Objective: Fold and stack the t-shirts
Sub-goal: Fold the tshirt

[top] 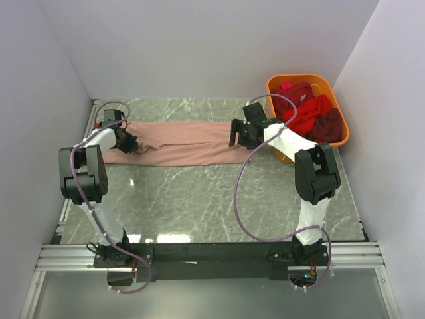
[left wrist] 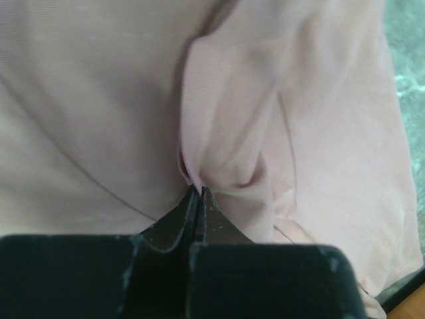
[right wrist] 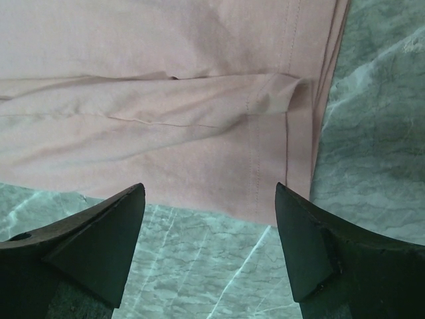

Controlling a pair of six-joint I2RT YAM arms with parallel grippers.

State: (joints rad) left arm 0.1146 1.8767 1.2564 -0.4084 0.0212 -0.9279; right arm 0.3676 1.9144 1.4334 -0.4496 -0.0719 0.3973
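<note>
Pinching a fold at the left end of the salmon-pink t-shirt point(top: 179, 143) with the left gripper point(left wrist: 198, 194) clamped tight, lying in a long band across the surface point(top: 199, 199), hovering over its right hem with the right gripper point(right wrist: 209, 219) spread wide, gripping nothing, near the orange basket point(top: 299, 77)

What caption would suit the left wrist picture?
The left gripper, shut, pinches a raised fold of the salmon-pink t-shirt.

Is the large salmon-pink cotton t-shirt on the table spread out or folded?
Folded: the salmon-pink cotton t-shirt lies as a narrow strip, with stacked edges.
</note>
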